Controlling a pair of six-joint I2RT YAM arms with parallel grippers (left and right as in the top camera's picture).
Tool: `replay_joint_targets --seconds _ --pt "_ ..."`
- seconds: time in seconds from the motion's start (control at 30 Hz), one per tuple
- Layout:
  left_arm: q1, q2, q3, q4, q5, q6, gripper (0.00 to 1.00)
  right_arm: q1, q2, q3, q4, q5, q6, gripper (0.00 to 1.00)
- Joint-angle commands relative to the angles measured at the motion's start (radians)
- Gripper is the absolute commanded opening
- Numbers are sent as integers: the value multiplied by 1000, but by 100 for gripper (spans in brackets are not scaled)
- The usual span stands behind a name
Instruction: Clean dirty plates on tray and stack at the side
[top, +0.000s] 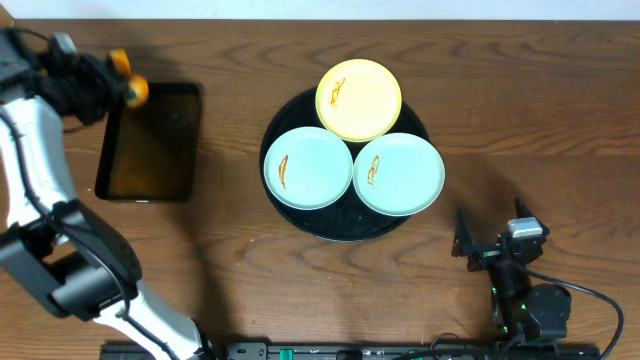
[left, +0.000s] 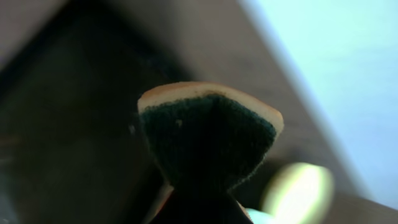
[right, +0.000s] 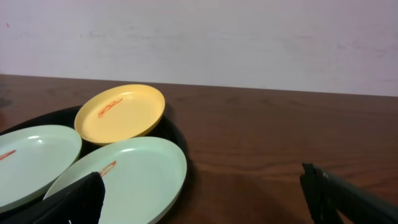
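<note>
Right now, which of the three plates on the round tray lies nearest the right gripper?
The mint plate on the right of the tray, toward the right gripper; the yellow plate lies farther back, the other mint plate farther left.

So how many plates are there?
3, all on the black tray: the yellow plate farthest, the left mint plate and right mint plate nearer. None seems hidden.
</note>
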Motion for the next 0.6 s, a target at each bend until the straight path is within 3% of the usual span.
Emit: replay_joint_targets --seconds 0.0,0.1,0.3,0.43,0.57 --pt "-14 88 -72 -11 -254 93 8 -11 -4 -2 -3 2 -7 99" --pt "-13 65 -51 -22 -165 94 7 -11 -4 -2 -3 2 -7 99" --pt "-13 -118 35 -29 -158 94 7 -11 -4 -2 -3 2 -7 99" --pt "-18 -232 35 25 -239 94 7 -11 -4 -2 -3 2 -7 99" --pt "-32 -209 -4 26 -317 95 8 -11 -4 -2 -3 2 -7 99"
